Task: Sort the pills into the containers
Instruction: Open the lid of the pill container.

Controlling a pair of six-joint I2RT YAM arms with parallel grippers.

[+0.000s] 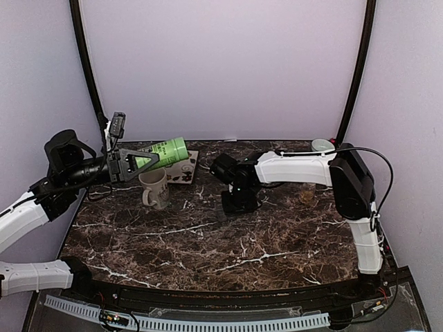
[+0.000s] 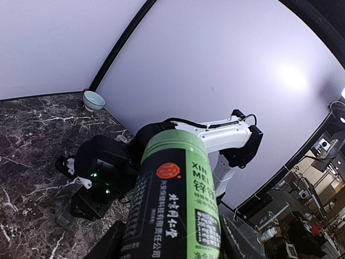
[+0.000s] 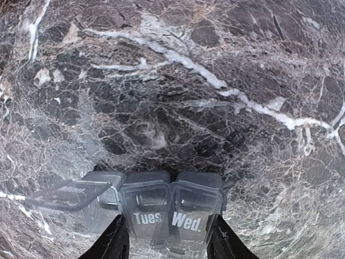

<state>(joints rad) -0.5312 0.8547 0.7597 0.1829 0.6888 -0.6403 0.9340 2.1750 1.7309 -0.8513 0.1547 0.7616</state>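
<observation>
The containers point(image 3: 186, 202) are a dark grey strip of joined compartments on the marble, with the clear "Mon." lid standing up and those marked "Tues" and "Wed." shut. My right gripper point(image 3: 168, 240) reaches down over them, a finger pressed on each outer side of those two compartments; in the top view it point(image 1: 239, 200) is at the table's middle. My left gripper point(image 1: 131, 164) is shut on a green and black bottle point(image 1: 166, 150), held lying sideways above a white mug point(image 1: 156, 188). The bottle point(image 2: 178, 205) fills the lower middle of the left wrist view. No pills are visible.
A patterned square plate point(image 1: 188, 169) lies behind the mug. A pale teal bowl point(image 1: 322, 145) stands at the back right by the wall; the left wrist view also shows this bowl point(image 2: 93, 100). Dark frame posts rise at both back corners.
</observation>
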